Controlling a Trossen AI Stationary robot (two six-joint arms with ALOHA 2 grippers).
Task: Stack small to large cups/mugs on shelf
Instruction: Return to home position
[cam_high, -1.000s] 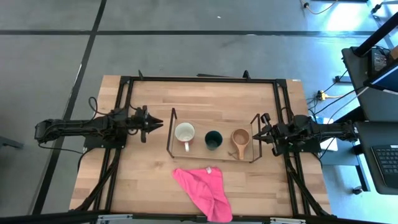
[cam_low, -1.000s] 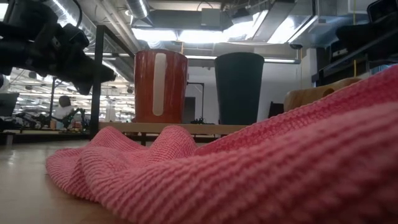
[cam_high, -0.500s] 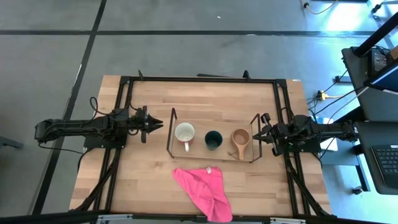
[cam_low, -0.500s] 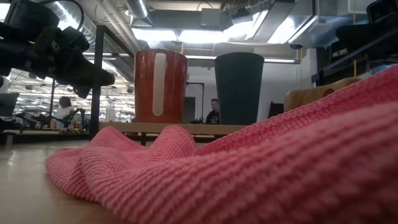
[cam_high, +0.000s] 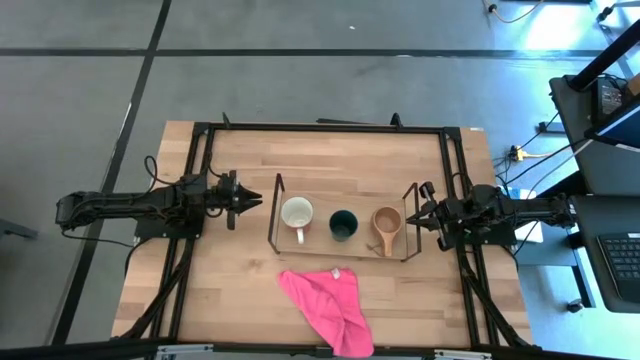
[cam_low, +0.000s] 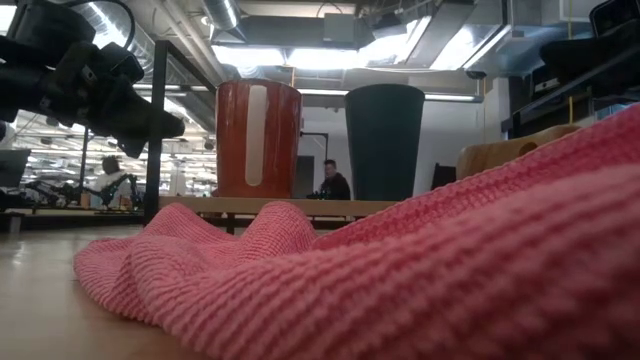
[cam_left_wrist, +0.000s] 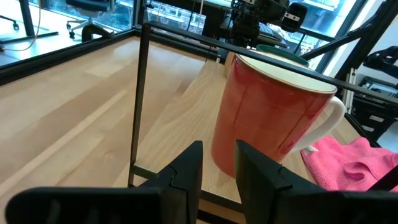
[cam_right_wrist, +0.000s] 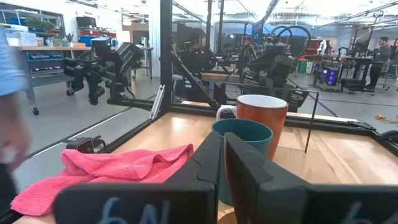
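wooden table (cam_high: 240, 270), both arms level, outstretched

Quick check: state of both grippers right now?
Left gripper: part open, holding nothing, just outside the shelf's left end.
Right gripper: shut, holding nothing, at the shelf's right end.

Grey floor (cam_high: 330, 85) with dark lines; ceiling ducts (cam_low: 440, 35), bright lights; seated person (cam_low: 327, 182); workbenches.
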